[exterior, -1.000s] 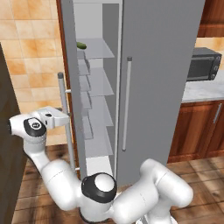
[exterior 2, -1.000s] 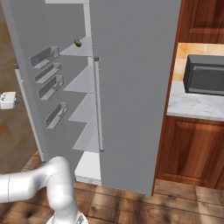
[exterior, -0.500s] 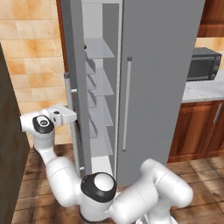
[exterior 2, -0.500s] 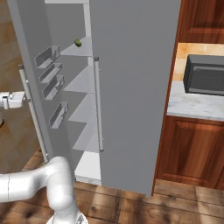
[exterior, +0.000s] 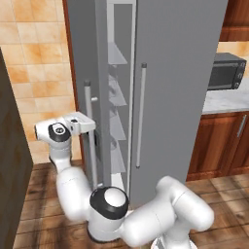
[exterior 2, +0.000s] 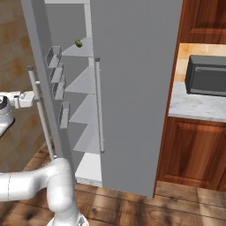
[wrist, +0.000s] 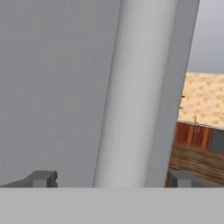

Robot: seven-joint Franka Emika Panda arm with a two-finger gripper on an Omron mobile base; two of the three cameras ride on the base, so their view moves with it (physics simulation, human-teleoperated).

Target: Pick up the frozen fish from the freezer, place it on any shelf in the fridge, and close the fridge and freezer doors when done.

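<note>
- The freezer door (exterior: 82,63) is standing partly ajar, its free edge leaving a narrow slot into the freezer (exterior: 116,97); the wider fridge door (exterior: 180,87) is sitting shut, its long bar handle (exterior: 141,114) running down just right of that slot.
- The gripper (wrist: 109,179) is spreading wide with nothing clamped; in the hand view its two dark tips are straddling the freezer door's silver bar handle (wrist: 135,92), which is passing between them without showing contact.
- In the left base view the gripper (exterior: 81,124) is sitting at the freezer door handle (exterior: 89,136), about mid-height on the bar; in the right base view the hand (exterior 2: 24,99) is reaching that same bar (exterior 2: 40,114) from the left.
- Room for moving is lying left of the door, over the wooden floor (exterior 2: 26,141); a dark panel (exterior: 12,160) is closing off the far left of the left base view.
- Inside the freezer, pale grey glassy shelves (exterior 2: 84,110) are stepping down one under another; a small green thing (exterior 2: 78,43) is resting on the upper shelf; grey bins (exterior 2: 56,75) are hanging on the door's inner face.
- The frozen fish cannot be made out on any freezer shelf that is showing; the fridge interior is hidden behind its shut door.
- To the right, a dark microwave (exterior 2: 205,75) is sitting on a pale counter (exterior 2: 194,106) above brown wooden cabinets (exterior 2: 190,150); tan tiled wall (exterior: 36,63) is running behind the freezer door.
</note>
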